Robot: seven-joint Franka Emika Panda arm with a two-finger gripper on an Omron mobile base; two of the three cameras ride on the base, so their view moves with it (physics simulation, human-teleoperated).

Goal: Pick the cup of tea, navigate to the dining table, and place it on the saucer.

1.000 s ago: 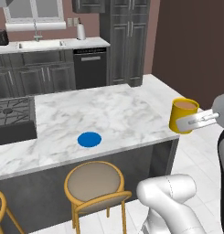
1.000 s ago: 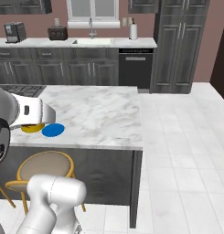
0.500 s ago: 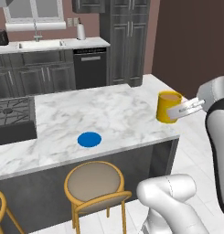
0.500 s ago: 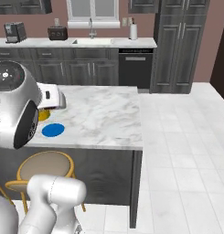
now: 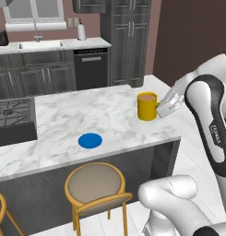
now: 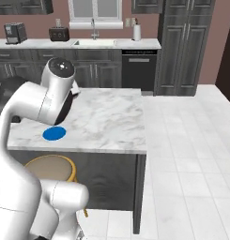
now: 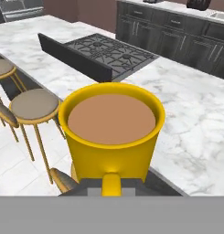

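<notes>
The yellow cup of tea (image 5: 147, 106) with brown liquid hangs over the right end of the dining table (image 5: 86, 113). My gripper (image 5: 161, 109) is shut on the cup's handle from the right. The hand view has the cup (image 7: 111, 132) close up, with its handle held in the gripper (image 7: 111, 188) at the bottom. The blue saucer (image 5: 90, 140) lies flat near the table's front edge, well to the left of the cup. From the right base view the saucer (image 6: 54, 133) lies on the marble table (image 6: 111, 122), and my arm hides the cup.
A black cooktop (image 5: 10, 117) sits on the table's left part. Yellow-framed stools (image 5: 98, 184) stand in front of the table. Dark cabinets with a sink (image 5: 40, 44) and a dishwasher (image 5: 91, 69) run along the back wall. White floor (image 6: 182, 154) lies open to the right.
My arm has carried the cup to the left, from beyond the table's right end to above its right part. The saucer and the views have stayed put.
</notes>
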